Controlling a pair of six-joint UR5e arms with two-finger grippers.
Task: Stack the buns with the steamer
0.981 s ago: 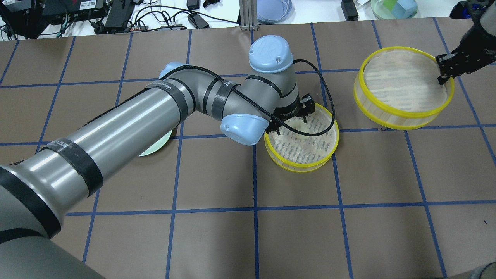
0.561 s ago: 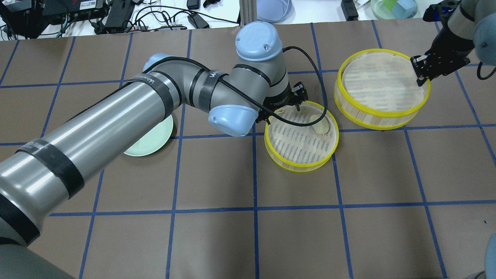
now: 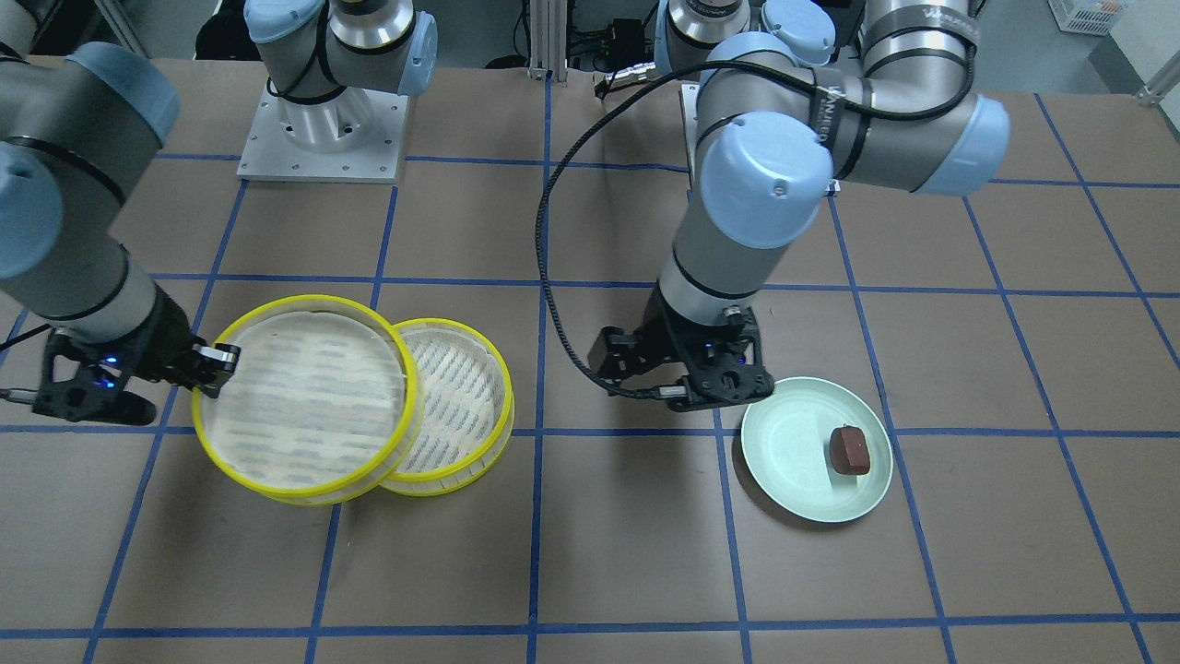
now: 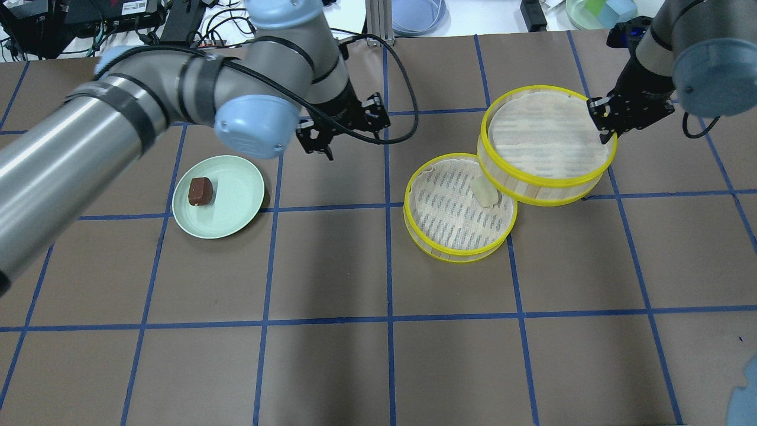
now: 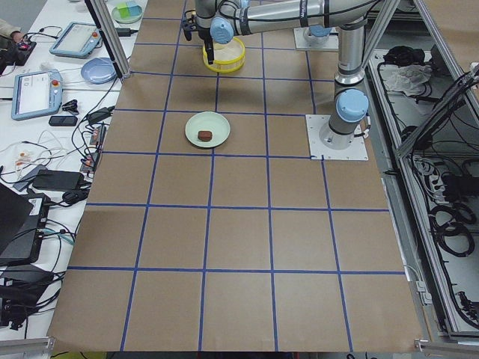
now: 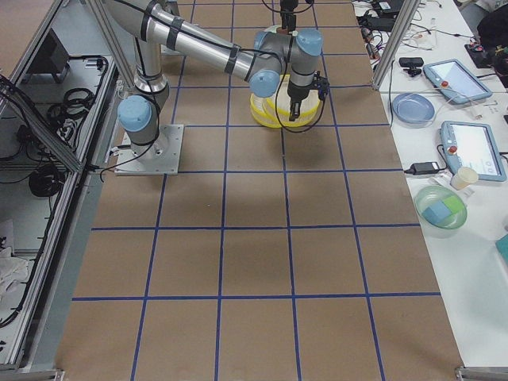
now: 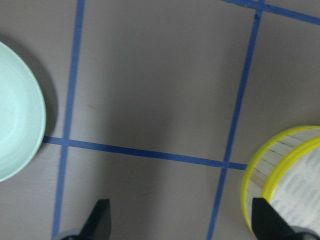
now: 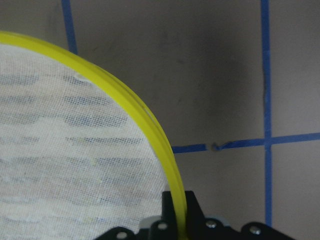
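My right gripper (image 4: 603, 121) is shut on the yellow rim of one steamer tray (image 4: 547, 136) and holds it off the table, overlapping the far right edge of the second steamer tray (image 4: 455, 255). The cream-white bun (image 4: 485, 192) lies in that lower tray, partly under the held one. The reddish-brown bun (image 4: 199, 191) lies on a pale green plate (image 4: 236, 207). My left gripper (image 4: 343, 133) is open and empty, above bare table between plate and trays. The front view shows the held tray (image 3: 304, 397), the lower tray (image 3: 505, 406), the brown bun (image 3: 849, 449), my left gripper (image 3: 710, 387) and my right gripper (image 3: 217, 364).
Cables, a blue dish (image 4: 417, 15) and a green container (image 4: 600, 12) lie beyond the table's far edge. The arm bases (image 3: 323, 129) stand at the robot's side. The left wrist view shows the plate's edge (image 7: 15, 130) and a steamer wall (image 7: 285, 175).
My left gripper has pulled out of the lower tray and swung left toward the plate, leaving the cream bun inside. My right gripper has carried its tray left, over the lower tray's edge.
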